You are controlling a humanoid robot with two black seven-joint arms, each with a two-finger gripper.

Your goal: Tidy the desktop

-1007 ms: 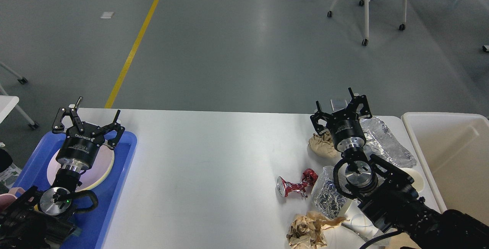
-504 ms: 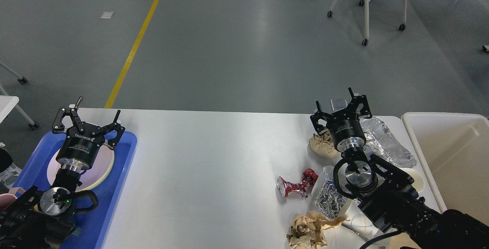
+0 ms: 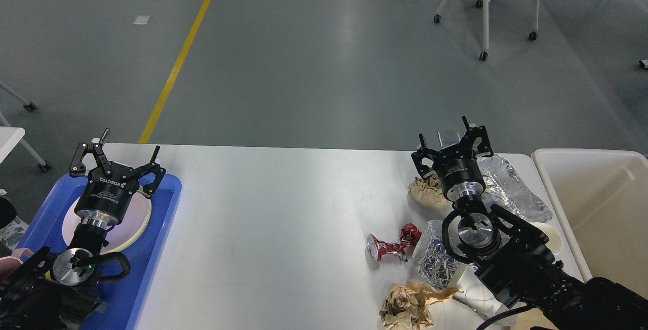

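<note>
Desktop: the white desktop (image 3: 283,218) is seen as a wide surface across the view; its middle part is bare, and the rubbish is gathered at its right end.

Rubbish: a crushed red can (image 3: 392,245), a clear crumpled cup (image 3: 433,256), two brown paper balls (image 3: 427,191) (image 3: 407,304) and a sheet of silver foil (image 3: 511,188) are lying close together on the right end.

Containers: a cream bin (image 3: 592,203) is placed just beside the right edge of the desktop; a blue tray (image 3: 157,229) with a pale plate (image 3: 129,229) is placed on the left end.

Right gripper: the right gripper (image 3: 452,143) is held above the far paper ball and the foil, with its fingers spread apart and nothing between them.

Left gripper: the left gripper (image 3: 116,159) is held over the tray, also with fingers apart and empty.

Key relation: all the rubbish lies on the side of the right arm, so this arm is judged the nearer one. The far paper ball is just below and a little to the left of the right gripper; the can lies nearer to the robot, with its long axis about left to right.

Next move, as a judgement: a short descent onto the paper ball seems to be needed, then a carry to the right into the bin.

Risk: the foil beside the ball could be caught together with it.
</note>
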